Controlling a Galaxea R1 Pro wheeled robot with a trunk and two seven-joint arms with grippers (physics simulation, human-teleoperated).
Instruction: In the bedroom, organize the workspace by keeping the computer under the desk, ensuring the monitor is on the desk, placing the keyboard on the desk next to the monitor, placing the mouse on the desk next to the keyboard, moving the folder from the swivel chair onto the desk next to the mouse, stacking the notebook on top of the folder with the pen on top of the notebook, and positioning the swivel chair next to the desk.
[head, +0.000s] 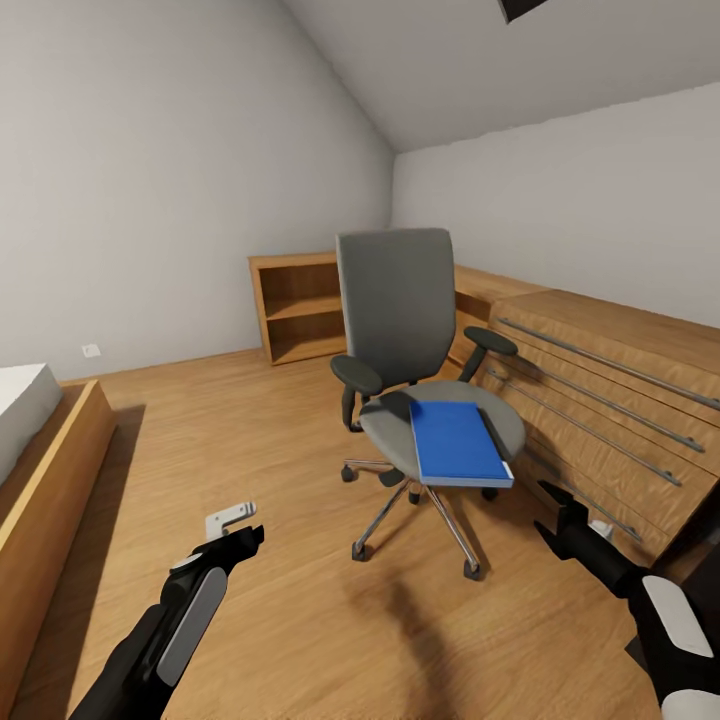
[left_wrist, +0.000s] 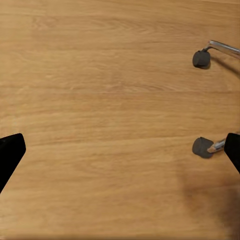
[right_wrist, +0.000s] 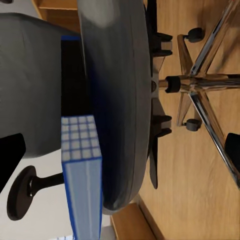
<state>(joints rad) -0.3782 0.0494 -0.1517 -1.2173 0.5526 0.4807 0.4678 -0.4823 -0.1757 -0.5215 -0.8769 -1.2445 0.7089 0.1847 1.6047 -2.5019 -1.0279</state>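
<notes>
Both grippers, left (head: 238, 540) and right (head: 560, 510), are held wide and empty. If nudged, the swivel chair (head: 400, 310) could roll, spilling the overhanging blue folder (head: 455, 442).

Open floor (head: 260, 600) before swivel chair (head: 400, 330); drawer chest (head: 610, 390) just beside it.

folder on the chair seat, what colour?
Bright blue folder, lying on the grey swivel chair seat; clearest in the head view.

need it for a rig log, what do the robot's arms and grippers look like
Both arms are black with light grey panels on the forearms. The left gripper and the right gripper are black with two short pointed fingers each. No cables or markings are visible.
</notes>
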